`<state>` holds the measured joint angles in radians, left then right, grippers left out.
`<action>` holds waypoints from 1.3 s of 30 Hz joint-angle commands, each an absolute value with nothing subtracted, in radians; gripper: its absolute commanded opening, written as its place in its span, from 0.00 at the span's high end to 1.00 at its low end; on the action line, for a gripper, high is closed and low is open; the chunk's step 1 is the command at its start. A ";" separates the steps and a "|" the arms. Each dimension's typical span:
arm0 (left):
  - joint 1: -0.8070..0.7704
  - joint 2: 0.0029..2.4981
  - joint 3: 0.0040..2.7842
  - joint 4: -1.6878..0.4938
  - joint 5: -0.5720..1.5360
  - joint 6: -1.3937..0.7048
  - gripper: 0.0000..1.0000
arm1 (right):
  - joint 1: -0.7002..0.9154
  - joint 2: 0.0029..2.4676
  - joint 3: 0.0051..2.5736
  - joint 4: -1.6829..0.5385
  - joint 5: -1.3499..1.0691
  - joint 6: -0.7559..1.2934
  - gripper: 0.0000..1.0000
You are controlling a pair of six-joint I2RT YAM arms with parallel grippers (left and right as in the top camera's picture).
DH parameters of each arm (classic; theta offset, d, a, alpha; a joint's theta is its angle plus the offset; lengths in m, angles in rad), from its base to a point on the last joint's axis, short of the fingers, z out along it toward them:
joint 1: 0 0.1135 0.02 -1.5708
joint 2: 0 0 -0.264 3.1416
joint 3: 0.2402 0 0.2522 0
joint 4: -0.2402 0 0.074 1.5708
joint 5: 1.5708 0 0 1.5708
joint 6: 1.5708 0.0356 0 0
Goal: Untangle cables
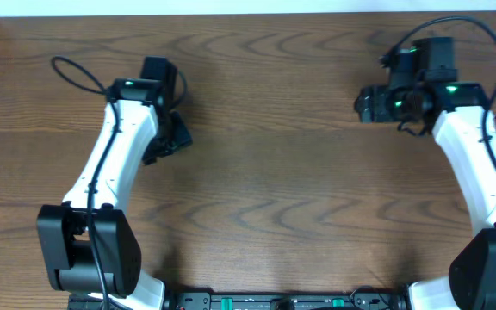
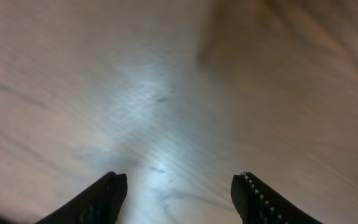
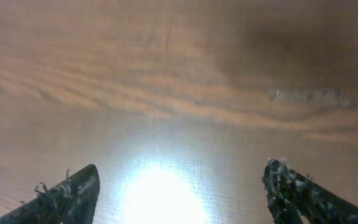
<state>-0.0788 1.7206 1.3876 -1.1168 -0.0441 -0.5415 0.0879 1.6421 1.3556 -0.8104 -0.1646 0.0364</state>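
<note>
1. Two white-and-black robot arms, reaching from the near edge of one brown wood-grain worktop [image 1: 265, 189] toward its far edge.
2. Near the left edge, toward the far left corner: looped thick black arm wire [image 1: 69, 73], running up to the left arm.
3. Just right of that, well in from the far edge: black two-finger left gripper [image 1: 172, 136], jaws released. Dark fingers [image 2: 114, 190] well apart in the wrist view, with only bare, blurred wood between them.
4. Toward the far right corner: black two-finger right gripper [image 1: 370, 105], pointing at the left edge, jaws released. Scuffed dark fingers [image 3: 73, 193] wide apart over glare-lit wood, grasping nothing.
5. Close to the far edge, arching over the right wrist: second thick black arm wire [image 1: 459, 26].
6. Whereabouts of the thin flexible cables: at the right edge, partly out of the overhead view.
</note>
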 commanded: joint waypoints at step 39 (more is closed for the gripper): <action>-0.300 0.937 0.910 -0.981 -0.151 -0.449 0.22 | 0.086 0.658 0.611 -0.751 -0.043 0.118 0.01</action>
<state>-0.2970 1.0916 0.9779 -1.0092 -0.1188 -0.4694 0.0891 0.7574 0.6365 -0.7578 -0.0490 0.1032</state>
